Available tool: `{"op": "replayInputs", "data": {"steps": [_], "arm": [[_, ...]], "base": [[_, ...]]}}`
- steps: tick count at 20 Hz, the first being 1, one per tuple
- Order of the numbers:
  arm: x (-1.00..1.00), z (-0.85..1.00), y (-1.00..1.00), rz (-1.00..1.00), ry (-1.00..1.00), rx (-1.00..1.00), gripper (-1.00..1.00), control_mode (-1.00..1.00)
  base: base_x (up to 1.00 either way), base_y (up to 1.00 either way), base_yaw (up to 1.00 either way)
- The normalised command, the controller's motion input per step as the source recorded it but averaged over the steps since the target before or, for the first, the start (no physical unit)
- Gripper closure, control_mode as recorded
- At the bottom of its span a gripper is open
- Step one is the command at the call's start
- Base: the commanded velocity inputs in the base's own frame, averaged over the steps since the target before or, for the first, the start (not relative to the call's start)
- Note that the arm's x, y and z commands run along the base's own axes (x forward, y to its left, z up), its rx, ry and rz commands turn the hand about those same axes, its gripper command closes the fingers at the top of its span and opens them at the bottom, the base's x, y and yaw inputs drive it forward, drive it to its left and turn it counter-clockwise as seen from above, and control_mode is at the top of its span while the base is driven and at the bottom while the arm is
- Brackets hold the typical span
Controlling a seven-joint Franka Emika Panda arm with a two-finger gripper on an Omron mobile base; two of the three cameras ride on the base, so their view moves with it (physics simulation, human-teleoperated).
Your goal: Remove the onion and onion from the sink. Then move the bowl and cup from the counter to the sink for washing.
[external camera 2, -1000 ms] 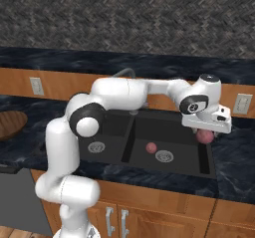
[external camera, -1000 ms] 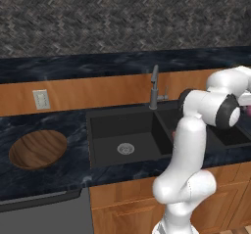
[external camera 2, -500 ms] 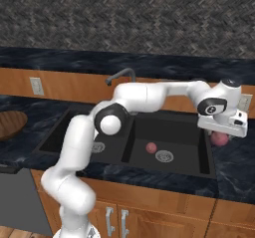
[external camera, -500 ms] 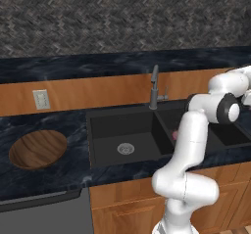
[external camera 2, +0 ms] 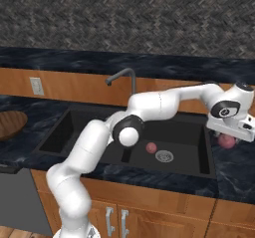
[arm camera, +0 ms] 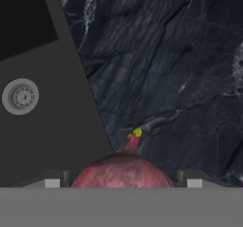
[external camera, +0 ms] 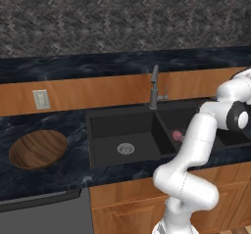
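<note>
Onion (arm camera: pixel 122 170) gripped between wide-set jaws, above counter (arm camera: pixel 180 69) beside sink (arm camera: pixel 42 98)

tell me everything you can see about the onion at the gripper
The onion is a small, round, pinkish-red ball with a short tapered neck ending in a yellow-green tip. In the hand view it sits between the two fingertips, neck pointing away from the hand, above the dark marbled counter just beside the sink's rim. In the right base view it shows under the gripper, over the counter right of the sink. Whether it rests on the counter cannot be told.
</note>
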Motion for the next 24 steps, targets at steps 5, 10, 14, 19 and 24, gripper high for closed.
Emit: {"op": "replayInputs", "data": {"steps": [5,10,14,19,24], "arm": [[0.14,-0.24,-0.14,-0.1,0.0,-0.03,1.0,-1.0],[0.11,-0.27,-0.13,-0.08,0.03,-0.08,1.0,-1.0],[-0.02,-0.19,-0.16,-0.03,0.04,-0.04,1.0,-1.0],[-0.2,-0.14,-0.03,0.0,0.08,0.0,1.0,-1.0],[-0.21,-0.12,-0.05,0.0,0.09,0.0,1.0,-1.0]], "base": [[0.0,0.0,0.0],[0.0,0.0,0.0],[0.0,0.0,0.0],[0.0,0.0,0.0],[0.0,0.0,0.0]]}}
